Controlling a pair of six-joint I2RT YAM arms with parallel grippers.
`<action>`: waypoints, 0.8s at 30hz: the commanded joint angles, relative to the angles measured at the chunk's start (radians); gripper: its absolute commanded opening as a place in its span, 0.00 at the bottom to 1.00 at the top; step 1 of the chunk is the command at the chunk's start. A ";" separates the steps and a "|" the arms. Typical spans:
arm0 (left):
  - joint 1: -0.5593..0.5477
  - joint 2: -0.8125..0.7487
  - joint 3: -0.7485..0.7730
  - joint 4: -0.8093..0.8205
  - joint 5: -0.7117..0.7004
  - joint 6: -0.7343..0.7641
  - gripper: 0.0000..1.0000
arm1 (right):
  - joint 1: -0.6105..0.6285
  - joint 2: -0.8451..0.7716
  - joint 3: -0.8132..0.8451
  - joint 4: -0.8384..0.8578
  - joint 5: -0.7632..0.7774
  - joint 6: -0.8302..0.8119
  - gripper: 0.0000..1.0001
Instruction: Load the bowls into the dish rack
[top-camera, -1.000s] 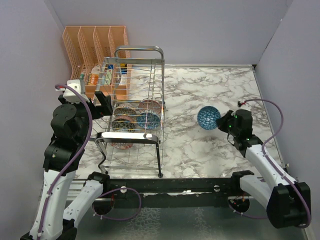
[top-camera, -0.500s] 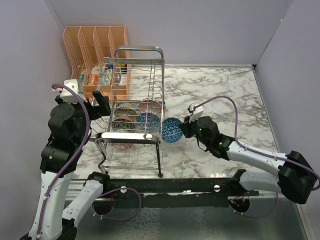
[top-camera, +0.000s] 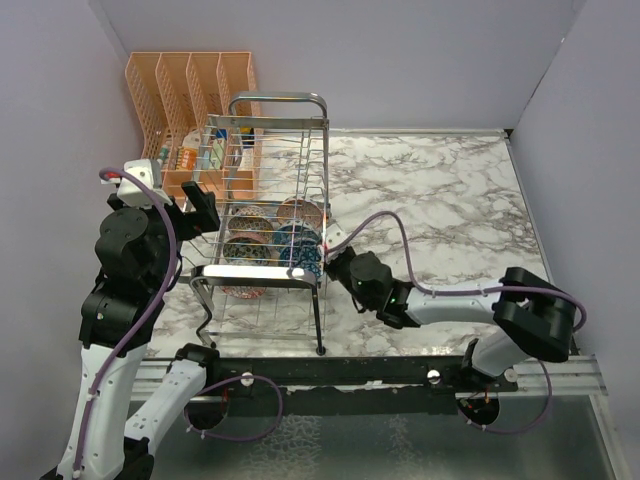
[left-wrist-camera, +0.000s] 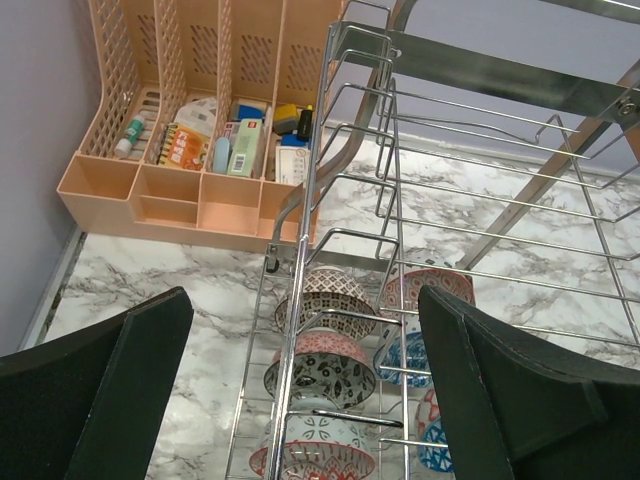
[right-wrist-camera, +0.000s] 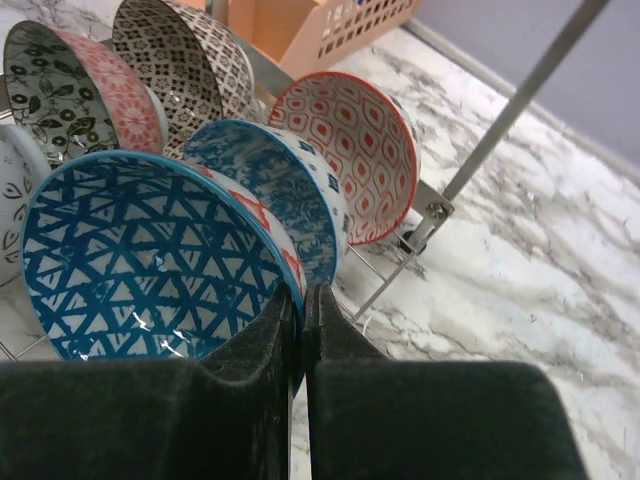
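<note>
The chrome dish rack (top-camera: 272, 190) stands at the left of the marble table. Several patterned bowls stand on edge inside it, among them a brown-patterned one (left-wrist-camera: 335, 300), a black-and-white one (left-wrist-camera: 335, 365) and a pink-red one (right-wrist-camera: 350, 155). My right gripper (top-camera: 335, 268) is shut on the rim of a blue triangle-patterned bowl (right-wrist-camera: 140, 260). That bowl (top-camera: 307, 258) is at the rack's near right row, just in front of another blue bowl (right-wrist-camera: 285, 190). Whether it rests on the wires I cannot tell. My left gripper (left-wrist-camera: 300, 300) hovers open over the rack's left side, holding nothing.
An orange slotted organizer (top-camera: 190, 90) with small items stands behind the rack, against the left wall. The rack's tall handle bars (left-wrist-camera: 480, 75) rise close to my left gripper. Bare marble (top-camera: 440, 200) stretches to the right of the rack.
My right arm has swung left across the table, carrying the blue bowl from the right middle to the rack's right side. The left gripper has barely shifted.
</note>
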 joint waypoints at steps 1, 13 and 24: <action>-0.004 -0.009 0.027 -0.022 -0.032 -0.007 0.99 | 0.065 0.079 0.039 0.361 0.137 -0.204 0.01; -0.004 -0.005 0.022 -0.025 -0.044 0.007 0.99 | 0.094 0.294 0.043 0.765 0.224 -0.506 0.01; -0.003 -0.006 0.018 -0.024 -0.051 0.012 0.99 | 0.106 0.358 -0.003 0.863 0.202 -0.555 0.01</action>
